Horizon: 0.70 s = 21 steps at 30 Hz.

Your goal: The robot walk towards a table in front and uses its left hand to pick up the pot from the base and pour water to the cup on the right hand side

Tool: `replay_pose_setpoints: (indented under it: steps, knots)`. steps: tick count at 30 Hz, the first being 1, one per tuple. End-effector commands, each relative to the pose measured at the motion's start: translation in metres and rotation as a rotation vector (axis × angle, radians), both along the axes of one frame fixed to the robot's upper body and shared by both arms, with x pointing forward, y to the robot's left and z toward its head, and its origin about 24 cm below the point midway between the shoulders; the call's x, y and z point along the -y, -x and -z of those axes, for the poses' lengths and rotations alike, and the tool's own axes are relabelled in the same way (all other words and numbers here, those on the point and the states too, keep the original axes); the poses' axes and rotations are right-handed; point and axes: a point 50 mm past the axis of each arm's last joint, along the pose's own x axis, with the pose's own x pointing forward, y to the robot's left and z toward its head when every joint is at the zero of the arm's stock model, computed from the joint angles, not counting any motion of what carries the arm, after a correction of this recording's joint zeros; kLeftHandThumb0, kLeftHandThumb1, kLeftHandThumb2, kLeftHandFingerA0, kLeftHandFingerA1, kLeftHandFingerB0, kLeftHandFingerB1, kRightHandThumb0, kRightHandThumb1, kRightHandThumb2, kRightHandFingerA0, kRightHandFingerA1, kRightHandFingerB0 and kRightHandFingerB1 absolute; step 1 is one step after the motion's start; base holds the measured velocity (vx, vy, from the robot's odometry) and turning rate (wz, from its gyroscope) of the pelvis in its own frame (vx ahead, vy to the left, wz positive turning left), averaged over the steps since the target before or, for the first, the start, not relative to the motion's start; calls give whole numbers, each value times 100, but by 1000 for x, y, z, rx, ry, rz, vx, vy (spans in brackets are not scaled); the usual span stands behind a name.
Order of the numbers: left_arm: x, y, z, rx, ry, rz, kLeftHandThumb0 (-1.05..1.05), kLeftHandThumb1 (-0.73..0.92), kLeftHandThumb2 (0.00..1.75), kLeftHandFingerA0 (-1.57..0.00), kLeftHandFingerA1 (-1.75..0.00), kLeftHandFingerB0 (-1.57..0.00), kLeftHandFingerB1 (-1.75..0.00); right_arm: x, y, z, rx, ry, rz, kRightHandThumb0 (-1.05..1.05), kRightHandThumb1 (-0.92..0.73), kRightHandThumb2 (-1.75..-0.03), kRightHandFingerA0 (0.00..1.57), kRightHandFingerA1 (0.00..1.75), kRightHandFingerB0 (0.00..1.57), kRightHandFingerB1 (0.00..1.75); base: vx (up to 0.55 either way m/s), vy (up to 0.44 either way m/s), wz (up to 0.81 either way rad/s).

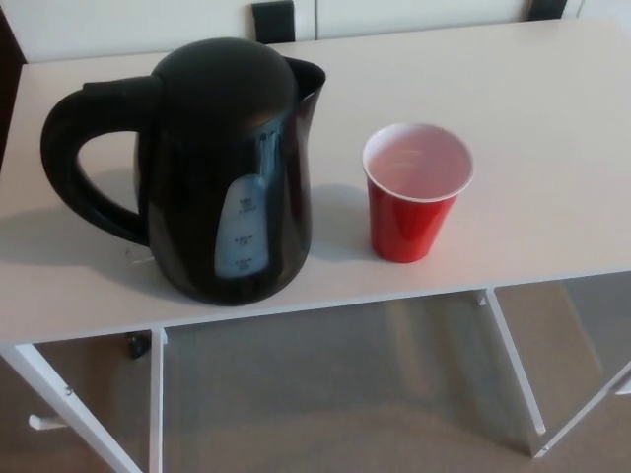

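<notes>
We see the pot [222,168], a black electric kettle, standing upright on the white counter [552,118], toward its near left part. Its lid is closed, its looped handle [84,158] sticks out away from the cup, and its spout [311,79] points mainly toward the cup's side and slightly toward the far side of the counter. A pale water-level window [244,236] runs down the side of the pot that faces us. We cannot make out a separate base under the pot; its bottom edge meets the counter as one dark shape.

Beside the pot, on its spout side, stands the red cup [416,192], upright, with a white inside and a white rim. The cup is near the pot but apart from it, with a strip of bare counter between them. It sits close to the near edge of the counter.

Neither of our hands shows, so we cannot tell the state of the fingers.

Below the counter's near edge we see its white legs [153,404] and a grey floor [345,394]. Beyond the pot, past the counter's far edge, a dark object [276,20] stands against a pale wall.
</notes>
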Motion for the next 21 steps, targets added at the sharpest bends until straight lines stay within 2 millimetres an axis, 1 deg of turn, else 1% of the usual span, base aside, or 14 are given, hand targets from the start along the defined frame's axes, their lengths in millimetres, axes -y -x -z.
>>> replay_pose_setpoints:
  steps: [1, 4, 6, 8, 9, 10, 12, 13, 15, 16, 17, 18, 20, 21]
  knots:
    - [3, -37, -82, 263, -6, 67, -27, 29, 85, 0, -49, 0, -48, 9, 1, -3, 20, 7, 36, -13, -40, -86, 26, 54, 14, 48, 0, 0, 0]
    - [24, -64, -114, 372, -51, 155, -38, 27, 68, -1, -42, -1, -38, 12, 2, -2, 15, 8, 55, -13, -40, -86, 31, 56, 15, 48, 0, 0, 0]
    - [41, -78, -130, 420, -78, 206, -29, 30, 74, 0, -45, 0, -41, 12, 2, -2, 16, 1, 62, -12, -41, -86, 31, 56, 15, 48, 0, 0, 0]
    - [41, -78, -131, 418, -76, 203, -29, 30, 74, 0, -45, 0, -41, 12, 2, -2, 16, 1, 63, -12, -41, -86, 31, 56, 15, 48, 0, 0, 0]
    - [64, -108, -147, 448, -98, 283, -18, 42, 89, -1, -50, 0, -49, 14, 2, -2, 4, 13, 64, -13, -39, -85, 30, 55, 15, 48, 0, 0, 0]
    - [68, -116, -149, 438, -120, 313, -32, 45, 63, -8, -38, -2, -27, 14, 2, -2, 6, 10, 66, -12, -40, -85, 28, 54, 15, 48, 0, 0, 0]
    - [69, -118, -150, 429, -126, 320, -32, 45, 63, -8, -38, -2, -27, 14, 2, -2, 7, 8, 67, -12, -40, -85, 28, 54, 15, 48, 0, 0, 0]
    - [71, -140, -148, 422, -118, 354, -32, 43, 55, -10, -34, -7, -23, 13, 2, -2, 13, 0, 71, -12, -40, -85, 29, 55, 15, 49, 0, 0, 0]
    - [72, -142, -149, 418, -117, 356, -32, 43, 55, -10, -34, -7, -23, 13, 2, -2, 13, -1, 72, -12, -40, -85, 29, 55, 15, 49, 0, 0, 0]
    - [73, -148, -148, 412, -116, 357, -20, 33, 84, -2, -49, 0, -48, 13, 2, -2, 10, 1, 68, -15, -39, -85, 29, 55, 15, 48, 0, 0, 0]
    - [75, -156, -148, 403, -117, 360, -20, 33, 84, -2, -49, 0, -48, 13, 3, -2, 5, 5, 63, -15, -39, -85, 29, 55, 15, 48, 0, 0, 0]
    - [78, -161, -147, 403, -106, 367, -31, 43, 54, -14, -33, -8, -22, 13, 2, -3, 12, 6, 59, -15, -39, -85, 30, 55, 15, 48, 0, 0, 0]
    - [78, -162, -147, 401, -104, 366, -31, 43, 54, -14, -33, -8, -22, 13, 2, -3, 13, 6, 59, -15, -39, -85, 30, 55, 15, 48, 0, 0, 0]
    - [82, -169, -142, 379, -91, 379, -37, 29, 69, -1, -40, -2, -29, 14, 2, -3, 13, 12, 54, -17, -38, -85, 30, 55, 15, 48, 0, 0, 0]
